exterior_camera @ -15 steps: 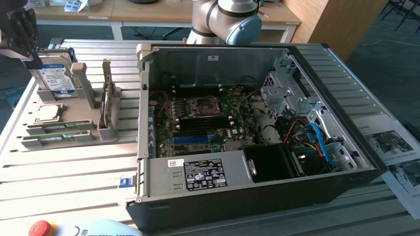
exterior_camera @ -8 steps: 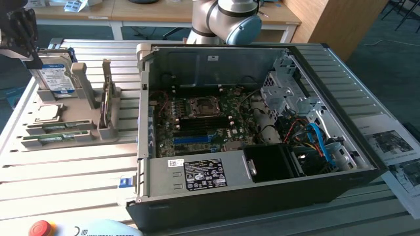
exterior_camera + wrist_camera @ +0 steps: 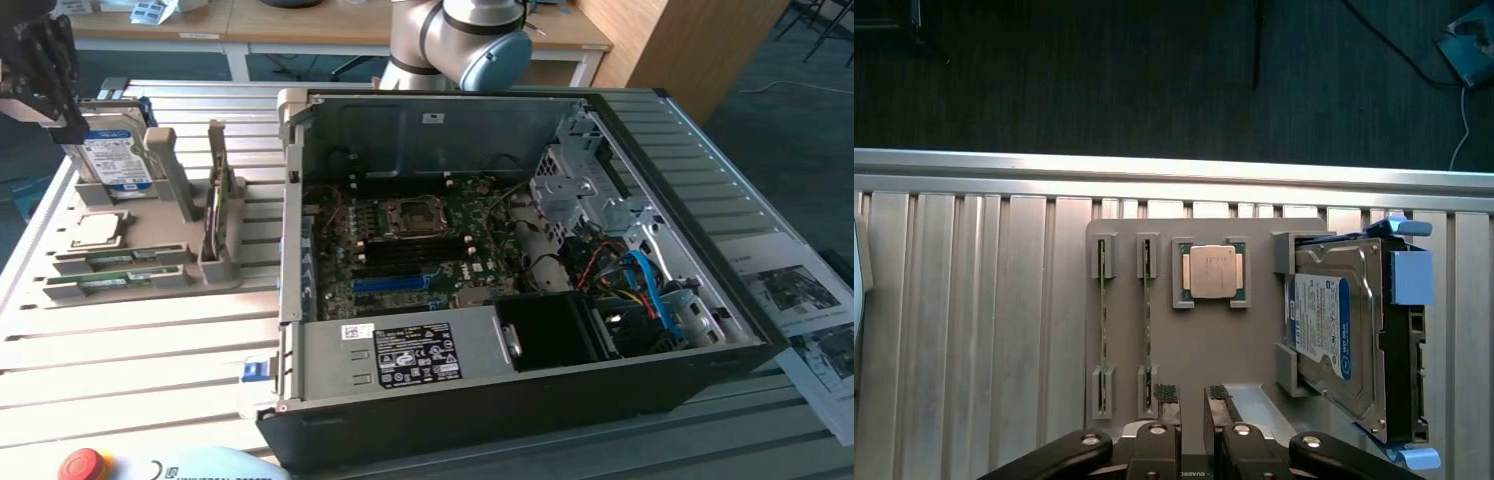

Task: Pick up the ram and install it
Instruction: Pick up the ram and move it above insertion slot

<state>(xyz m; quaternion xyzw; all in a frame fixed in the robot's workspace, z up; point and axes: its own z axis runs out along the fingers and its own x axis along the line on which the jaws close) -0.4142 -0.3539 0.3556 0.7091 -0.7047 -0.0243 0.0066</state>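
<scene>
Two green ram sticks (image 3: 118, 263) stand on edge in the slots of a grey holder (image 3: 174, 210) at the exterior view's left. In the wrist view they show edge-on as two thin lines (image 3: 1102, 330) side by side. My gripper (image 3: 60, 115) hangs above the holder's far end, near the hard drive (image 3: 114, 160). In the wrist view the gripper (image 3: 1193, 395) is open with a narrow gap, nothing between its fingers (image 3: 1166, 393), and sits over the holder's edge beside the ram.
A silver processor chip (image 3: 1212, 272) and the blue-labelled hard drive (image 3: 1339, 320) also rest in the holder. The open computer case (image 3: 534, 400) stands in the middle, motherboard (image 3: 400, 240) with blue slots (image 3: 394, 283) exposed. A red stop button (image 3: 83, 465) is near the front edge.
</scene>
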